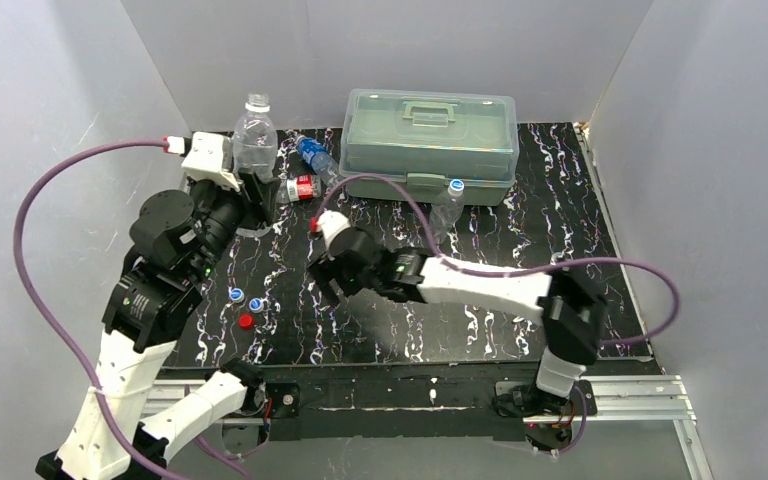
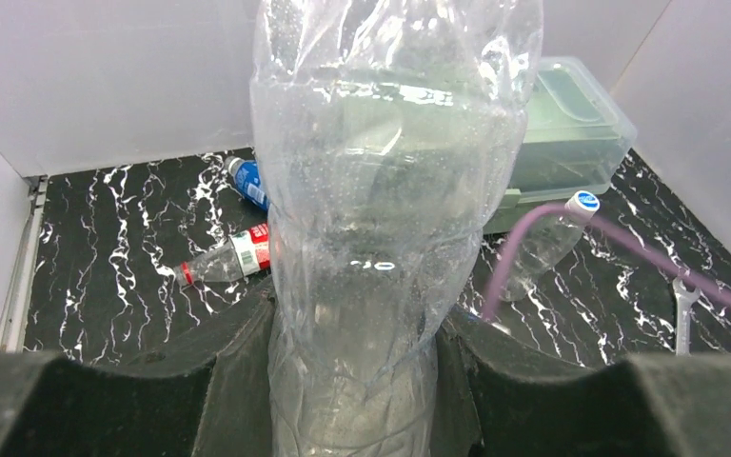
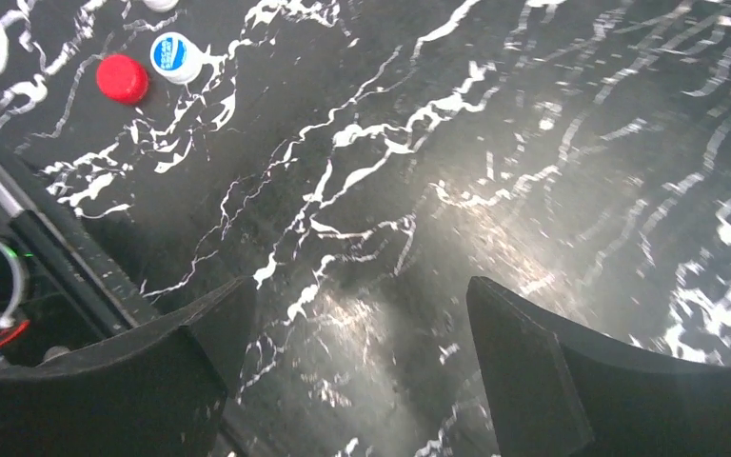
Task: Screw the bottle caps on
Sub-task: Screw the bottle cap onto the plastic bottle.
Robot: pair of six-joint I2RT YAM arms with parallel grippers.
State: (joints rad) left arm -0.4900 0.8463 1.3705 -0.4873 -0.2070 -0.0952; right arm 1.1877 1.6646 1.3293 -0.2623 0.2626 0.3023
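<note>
My left gripper [image 1: 250, 185] [image 2: 357, 328] is shut on a plain clear bottle [image 1: 255, 135] [image 2: 390, 190], which it holds upright in the air at the back left. Behind it lie a red-label bottle [image 1: 300, 188] [image 2: 233, 255] and a blue-label bottle [image 1: 312, 153] [image 2: 247, 181]. Another clear bottle [image 1: 447, 205] [image 2: 547, 243] with a blue-and-white cap on it leans by the box. Loose on the mat at the front left are a red cap [image 1: 246, 321] [image 3: 122, 78] and two blue-and-white caps [image 1: 235, 294] [image 1: 256, 303] [image 3: 174, 57]. To their right, my right gripper [image 1: 322, 283] [image 3: 362, 324] hangs open over bare mat with nothing between its fingers.
A large translucent lidded box [image 1: 430, 130] [image 2: 562, 133] stands at the back centre. A silver wrench [image 2: 682, 309] lies on the mat to the right. Purple cables [image 1: 400, 200] loop over the table. Grey walls close in three sides.
</note>
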